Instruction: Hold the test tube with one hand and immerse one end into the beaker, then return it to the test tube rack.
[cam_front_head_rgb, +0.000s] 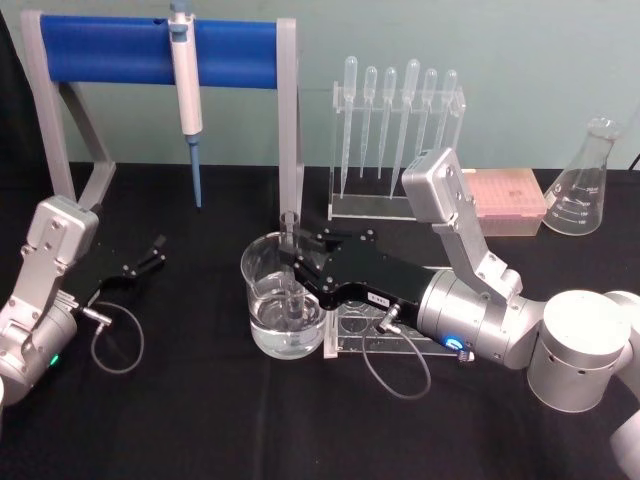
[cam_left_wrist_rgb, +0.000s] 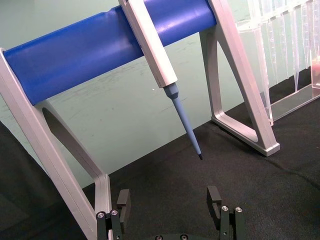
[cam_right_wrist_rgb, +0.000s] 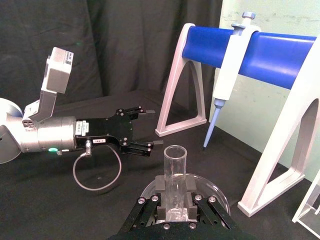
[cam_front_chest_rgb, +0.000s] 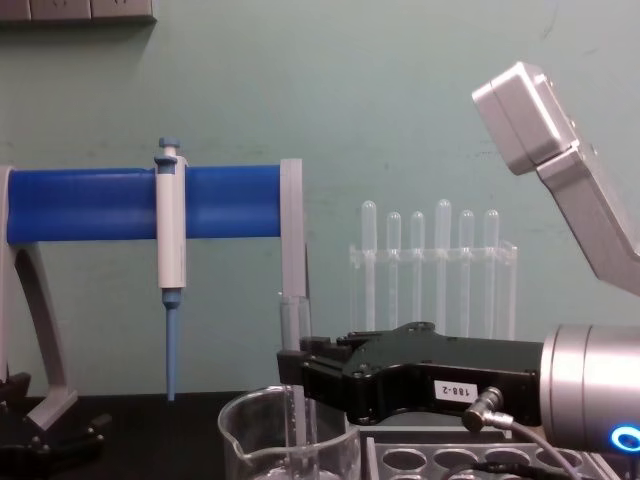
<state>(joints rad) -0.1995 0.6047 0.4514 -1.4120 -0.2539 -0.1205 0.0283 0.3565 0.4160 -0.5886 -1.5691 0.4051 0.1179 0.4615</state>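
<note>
My right pincer (cam_front_head_rgb: 292, 258) grips the test tube (cam_front_head_rgb: 289, 225), tip immersed in the beaker (cam_front_head_rgb: 250, 285). Next: raise vertically, transfer to rack (cam_front_head_rgb: 400, 346). Left pincer (cam_front_head_rgb: 155, 252) parked open.

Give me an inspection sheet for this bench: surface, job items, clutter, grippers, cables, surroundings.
Surface: black cloth table, no spills seen.
Job's things: test tube upright, lower end inside the beaker, which holds some clear liquid; test tube rack beside the beaker, under the right arm.
Clutter: pipette hung on blue stand; dropper rack, pink tip box, conical flask at the back.
Grippers: right gripper shut on the test tube; left gripper open, idle at left.
Cables: grey cable loop at the left wrist, another at the right.
Surroundings: pale green wall.
</note>
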